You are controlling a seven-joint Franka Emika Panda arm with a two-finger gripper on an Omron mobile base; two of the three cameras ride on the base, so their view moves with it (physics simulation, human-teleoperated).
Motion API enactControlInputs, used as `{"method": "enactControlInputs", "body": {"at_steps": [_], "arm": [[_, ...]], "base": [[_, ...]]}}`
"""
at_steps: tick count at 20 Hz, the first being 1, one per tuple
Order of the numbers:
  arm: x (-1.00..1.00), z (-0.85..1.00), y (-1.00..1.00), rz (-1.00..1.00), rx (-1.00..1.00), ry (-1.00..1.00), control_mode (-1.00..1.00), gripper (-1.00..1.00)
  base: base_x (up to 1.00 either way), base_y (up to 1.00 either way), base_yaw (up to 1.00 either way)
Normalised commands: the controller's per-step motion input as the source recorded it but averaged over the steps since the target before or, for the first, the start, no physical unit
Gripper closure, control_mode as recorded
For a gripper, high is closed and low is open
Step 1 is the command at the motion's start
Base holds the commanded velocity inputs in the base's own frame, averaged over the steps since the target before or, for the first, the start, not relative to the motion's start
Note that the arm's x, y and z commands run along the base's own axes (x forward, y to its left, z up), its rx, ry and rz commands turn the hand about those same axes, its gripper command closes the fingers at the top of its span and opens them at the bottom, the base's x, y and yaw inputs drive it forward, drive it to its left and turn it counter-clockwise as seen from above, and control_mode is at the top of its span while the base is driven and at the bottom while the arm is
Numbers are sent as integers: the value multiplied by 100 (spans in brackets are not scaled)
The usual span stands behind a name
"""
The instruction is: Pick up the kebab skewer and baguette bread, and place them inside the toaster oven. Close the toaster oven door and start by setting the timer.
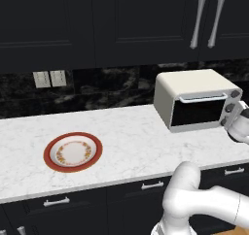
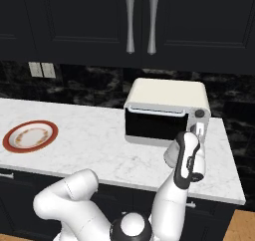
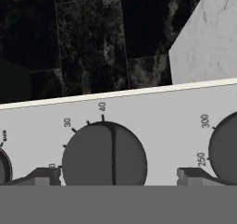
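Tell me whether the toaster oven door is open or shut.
Shut. The toaster oven door stands upright, flush in the toaster oven front, handle along the top.

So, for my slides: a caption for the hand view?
Open jaws flank the oven's timer knob, its pointer at 40.

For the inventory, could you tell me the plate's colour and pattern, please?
The plate has a red rim and a white centre ringed with orange flowers, clearest in the left base view.
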Motion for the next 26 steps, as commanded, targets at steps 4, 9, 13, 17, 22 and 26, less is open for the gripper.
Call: {"method": "enactControlInputs", "body": {"at_steps": [4, 9, 13, 17, 22, 26], "arm": [[0, 0, -1, 0, 0, 0, -100, -100], [0, 2, 0, 0, 0, 0, -100, 100], [0, 6, 0, 0, 0, 0, -100, 100], [-1, 7, 0, -1, 0, 0, -100, 100], [-1, 8, 0, -4, 2, 1, -100, 100], [-1, 8, 0, -7, 15, 9, -100, 100]], "base": [[0, 0, 0], [0, 0, 0], [0, 0, 0], [0, 0, 0], [0, 0, 0], [0, 0, 0]]}}
